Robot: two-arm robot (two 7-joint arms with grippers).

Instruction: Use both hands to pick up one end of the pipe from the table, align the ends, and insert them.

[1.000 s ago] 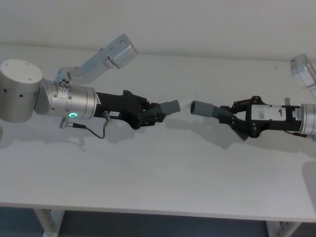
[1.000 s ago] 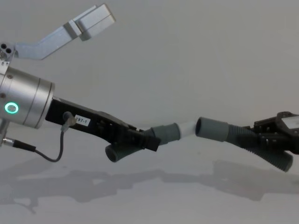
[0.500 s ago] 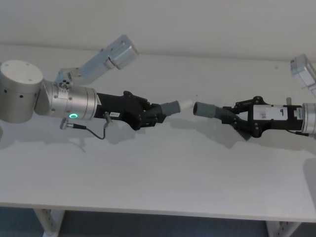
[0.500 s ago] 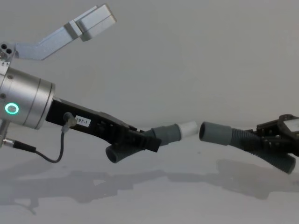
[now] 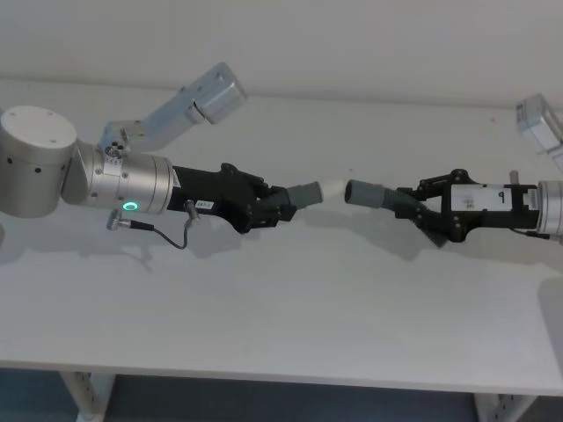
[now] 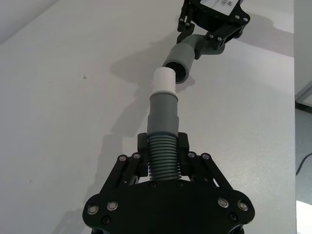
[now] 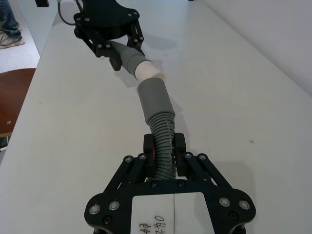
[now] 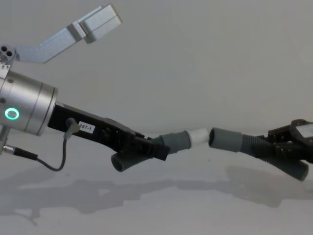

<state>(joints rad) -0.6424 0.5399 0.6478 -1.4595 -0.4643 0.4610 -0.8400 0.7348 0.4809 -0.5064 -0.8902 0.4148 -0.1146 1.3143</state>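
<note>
Since before, both grippers, left gripper (image 5: 283, 205) and right gripper (image 5: 420, 212), jaws clamped on pipe halves, stand slightly farther apart; wrist views show white tip (image 6: 164, 81) beside collar mouth (image 7: 152, 95), not inserted.

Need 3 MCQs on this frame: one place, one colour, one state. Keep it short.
1. Where are the two pipe pieces?
A. both lying on the table
B. both held above the table, one in each gripper
C. both in one gripper

2. What colour is the narrow tip on the left gripper's piece?
A. white
B. green
C. black

3. Are the two ends joined?
A. fully inserted
B. facing each other, not yet inserted
C. pointing away from each other

Answers:
1 B: the left gripper and right gripper each clamp a piece above the table.
2 A: the white tip shows on the left piece.
3 B: the tip faces the collar of the right piece.
</note>
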